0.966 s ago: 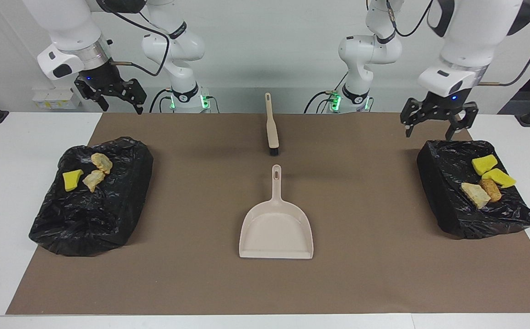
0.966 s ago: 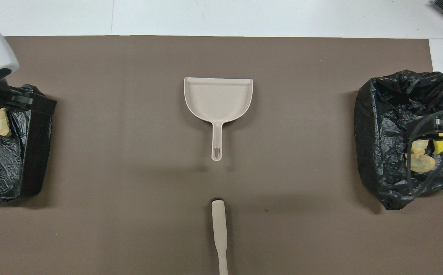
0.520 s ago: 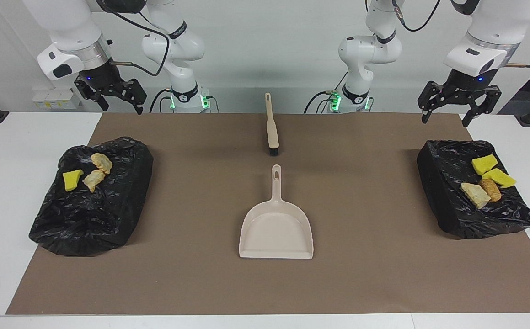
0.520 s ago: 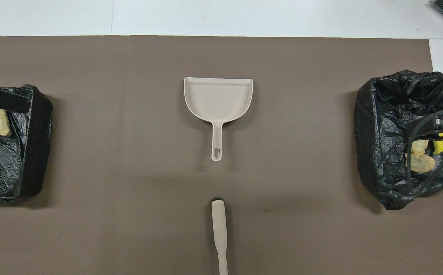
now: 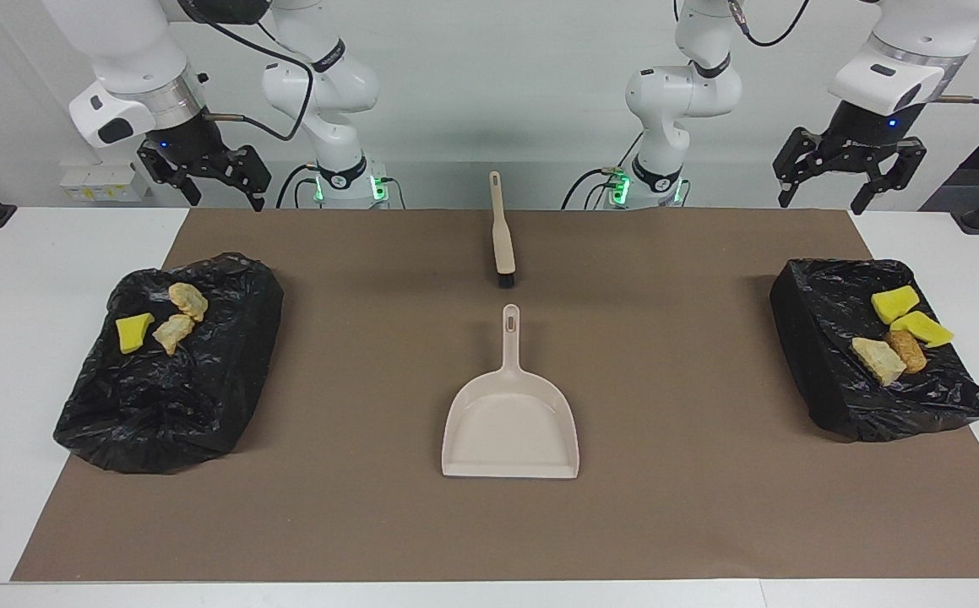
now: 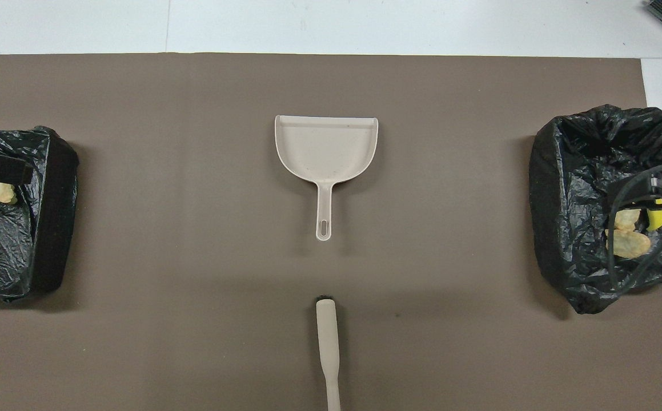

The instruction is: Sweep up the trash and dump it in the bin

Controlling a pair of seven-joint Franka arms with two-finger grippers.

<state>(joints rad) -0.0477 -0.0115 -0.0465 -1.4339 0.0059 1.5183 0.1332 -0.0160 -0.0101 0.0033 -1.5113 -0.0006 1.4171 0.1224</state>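
Facing view — trash [image 5: 901,333] in both bins [image 5: 827,338].

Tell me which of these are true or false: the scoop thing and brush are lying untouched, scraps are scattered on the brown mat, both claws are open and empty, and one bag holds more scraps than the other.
1. The dustpan and the brush lie on the brown mat, held by nobody. True.
2. Scraps are scattered on the mat. False: every scrap in view lies on one of the two black bags.
3. The left gripper and the right gripper are both open and empty, up in the air. True.
4. The two bags hold the same number of scraps. False: the bag at the left arm's end shows four, the bag at the right arm's end three.
5. The dustpan has a yellow scrap in it. False: it is empty.
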